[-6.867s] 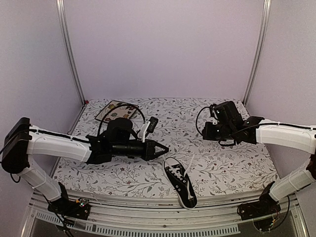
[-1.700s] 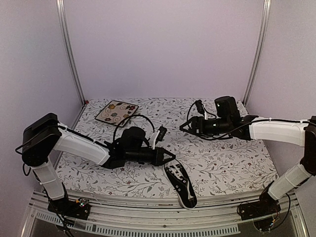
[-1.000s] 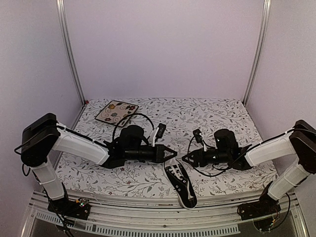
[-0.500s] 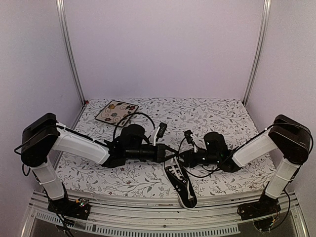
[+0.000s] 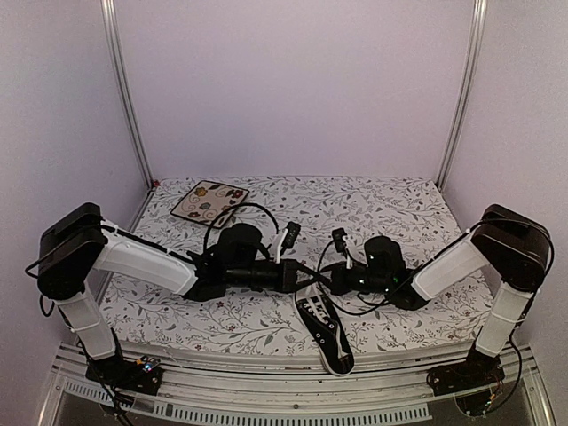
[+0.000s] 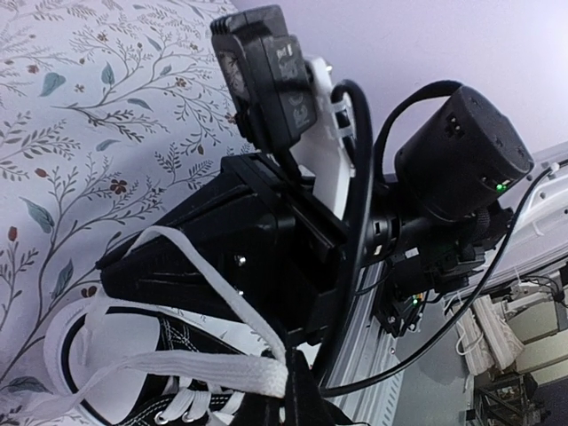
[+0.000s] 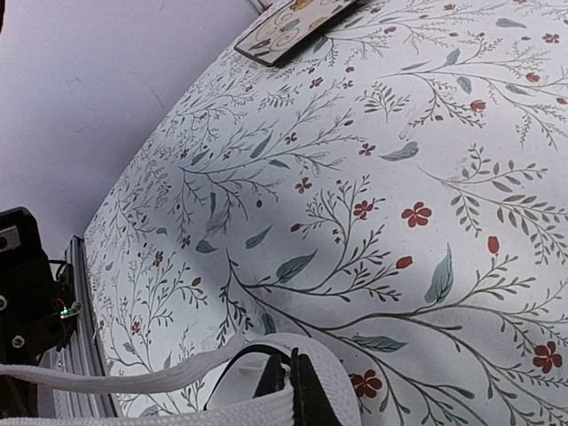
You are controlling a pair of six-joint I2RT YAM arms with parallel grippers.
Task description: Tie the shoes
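The black shoe (image 5: pixel 325 334) with white sole edge lies near the table's front edge, one end toward the arms' bases. My left gripper (image 5: pixel 304 276) hovers over its far end, shut on a white lace (image 6: pixel 209 371). My right gripper (image 5: pixel 324 280) faces it tip to tip, just to the right. In the right wrist view that gripper (image 7: pixel 292 378) is shut on another stretch of white lace (image 7: pixel 124 378), directly above the shoe's white rubber end (image 7: pixel 373 395). The left wrist view shows the left gripper (image 6: pixel 291 392) with the right gripper's black body (image 6: pixel 248 257) close behind the lace.
A square floral plate (image 5: pixel 209 201) lies at the back left of the floral tablecloth (image 5: pixel 399 213); it also shows at the top of the right wrist view as the plate (image 7: pixel 297 22). A metal rail (image 5: pixel 293 399) runs along the table's front edge.
The right arm swung from the back right down to the shoe's far end, met the left gripper, and closed its jaws on a lace. The left gripper closed on its lace.
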